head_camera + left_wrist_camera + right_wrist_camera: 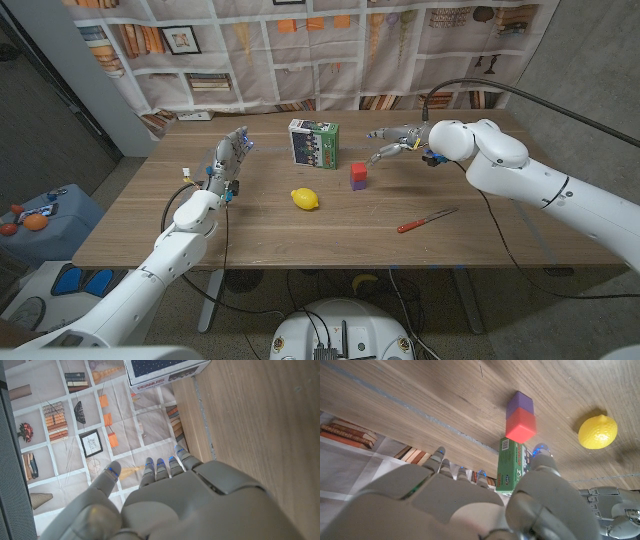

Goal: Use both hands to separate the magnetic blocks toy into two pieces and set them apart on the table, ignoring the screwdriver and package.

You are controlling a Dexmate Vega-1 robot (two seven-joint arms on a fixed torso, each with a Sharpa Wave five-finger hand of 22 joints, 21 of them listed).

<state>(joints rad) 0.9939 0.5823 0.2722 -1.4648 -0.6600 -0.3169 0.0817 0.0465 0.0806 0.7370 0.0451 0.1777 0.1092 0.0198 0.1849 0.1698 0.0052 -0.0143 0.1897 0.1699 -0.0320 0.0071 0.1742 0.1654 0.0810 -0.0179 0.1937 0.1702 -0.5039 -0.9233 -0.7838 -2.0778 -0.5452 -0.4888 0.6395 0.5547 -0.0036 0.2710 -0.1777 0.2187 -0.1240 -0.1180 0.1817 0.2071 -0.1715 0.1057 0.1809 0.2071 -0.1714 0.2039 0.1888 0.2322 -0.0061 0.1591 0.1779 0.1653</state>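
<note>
The magnetic blocks toy (358, 176) is a red block stacked on a purple one, standing near the middle of the table. In the right wrist view the blocks toy (520, 416) shows both colours joined. My right hand (398, 140) hovers just right of and behind the toy, fingers spread, holding nothing. My left hand (229, 158) is raised at the table's left side, fingers apart and empty, well away from the toy. The left wrist view shows the back of my left hand (170, 500) with fingers extended.
A green package (313, 142) stands behind the toy, also seen as the package (511, 466) in the right wrist view. A yellow lemon (305, 199) lies left of the toy. A red-handled screwdriver (425, 221) lies at the front right.
</note>
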